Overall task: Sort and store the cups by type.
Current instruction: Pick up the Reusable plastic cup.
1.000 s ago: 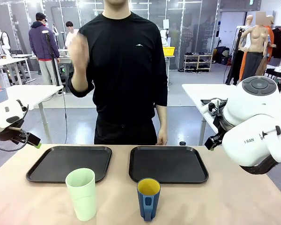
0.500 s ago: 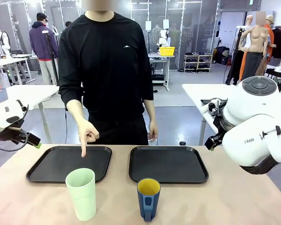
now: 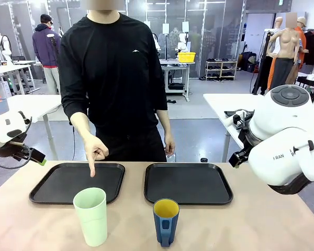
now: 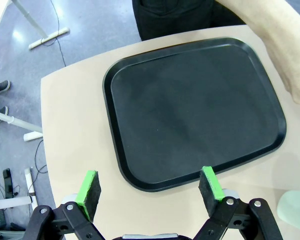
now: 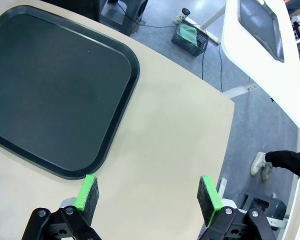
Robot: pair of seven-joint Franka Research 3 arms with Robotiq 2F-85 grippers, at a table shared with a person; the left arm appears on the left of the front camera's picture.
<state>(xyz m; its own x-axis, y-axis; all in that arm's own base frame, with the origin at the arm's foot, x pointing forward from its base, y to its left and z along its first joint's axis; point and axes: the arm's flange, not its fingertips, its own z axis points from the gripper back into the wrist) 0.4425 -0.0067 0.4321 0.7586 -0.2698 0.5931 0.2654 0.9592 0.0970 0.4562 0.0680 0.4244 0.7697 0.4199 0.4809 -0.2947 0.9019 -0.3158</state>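
Now a finger points down over the left tray

Two cups stand apart on the tan table [image 3: 261, 225], near its front edge. A tall mint-green tumbler [image 3: 91, 215] sits just in front of the left tray [image 3: 52, 188]. A shorter dark blue mug [image 3: 166, 222], yellow inside, sits just in front of the right tray [image 3: 199, 183]. Across the table, the person's hand [image 3: 96, 151] points an index finger down above the left tray. The left gripper [image 4: 149, 185] hangs over that tray's edge and the right gripper [image 5: 147, 192] over bare table beside the right tray. Both have their jaws spread wide, holding nothing.
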